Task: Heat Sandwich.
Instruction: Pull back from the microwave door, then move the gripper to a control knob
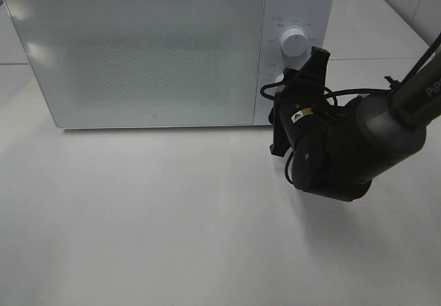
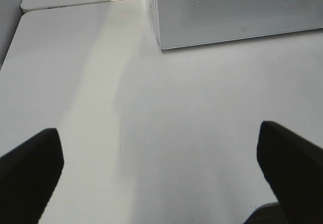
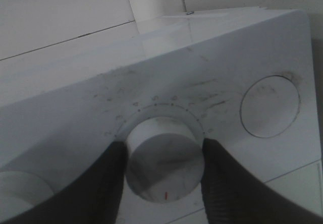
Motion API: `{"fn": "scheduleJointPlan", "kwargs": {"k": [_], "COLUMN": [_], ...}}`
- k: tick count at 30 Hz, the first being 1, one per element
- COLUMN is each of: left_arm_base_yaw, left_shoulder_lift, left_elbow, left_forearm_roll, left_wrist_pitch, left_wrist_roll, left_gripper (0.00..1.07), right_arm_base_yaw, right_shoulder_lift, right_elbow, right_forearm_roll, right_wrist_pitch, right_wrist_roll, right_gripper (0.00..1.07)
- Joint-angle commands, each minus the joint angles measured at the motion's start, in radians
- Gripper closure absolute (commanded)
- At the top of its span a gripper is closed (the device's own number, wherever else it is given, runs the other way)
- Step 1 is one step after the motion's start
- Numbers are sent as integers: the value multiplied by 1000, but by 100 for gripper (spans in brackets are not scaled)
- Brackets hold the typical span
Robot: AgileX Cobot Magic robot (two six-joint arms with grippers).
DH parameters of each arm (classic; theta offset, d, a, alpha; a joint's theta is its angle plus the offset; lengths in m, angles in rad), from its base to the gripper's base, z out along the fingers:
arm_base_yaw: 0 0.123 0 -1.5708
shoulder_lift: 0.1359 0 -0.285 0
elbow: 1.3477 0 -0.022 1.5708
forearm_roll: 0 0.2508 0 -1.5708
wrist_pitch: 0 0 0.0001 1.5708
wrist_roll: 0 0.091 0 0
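Observation:
The white microwave (image 1: 145, 51) stands at the back of the table with its door closed. The sandwich is out of view. My right gripper (image 1: 282, 89) is at the control panel, shut on the lower knob (image 1: 278, 80). In the right wrist view the two black fingers (image 3: 108, 183) press on either side of that knob (image 3: 162, 156), whose red mark points toward the camera. The upper knob (image 1: 294, 43) is free. My left gripper (image 2: 161, 183) is open and empty, held back from the microwave, facing the bare table in front of the microwave's left corner (image 2: 161, 37).
A round flat button (image 3: 270, 105) sits on the panel beside the gripped knob. The white table (image 1: 151, 216) extends in front of the microwave. The right arm's dark body (image 1: 337, 154) hangs over the table's right side. A tiled wall lies behind.

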Motion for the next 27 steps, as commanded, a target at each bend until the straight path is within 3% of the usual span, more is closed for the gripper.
{"fn": "scheduleJointPlan", "kwargs": {"k": [1,17,25,27], "left_arm_base_yaw": [2,2,2,2], "left_shoulder_lift": [-27,-27,-27,-27], "left_elbow": [3,3,3,3], "left_forearm_roll": [-4,-4,-4,-4], "left_wrist_pitch": [-16,-16,-16,-16], "left_wrist_roll": [0,0,0,0], "left_gripper": [5,5,5,5], "right_arm_base_yaw": [-9,-9,-9,-9], "right_shoulder_lift": [-9,-9,-9,-9], "right_elbow": [-17,-17,-17,-13], "right_forearm_roll": [-15,-29,-29,-33], "right_wrist_pitch": [-167,-167,-163,-158], "right_wrist_roll": [-25,-67,-75,-89], "right_gripper": [89,82,63,50]}}
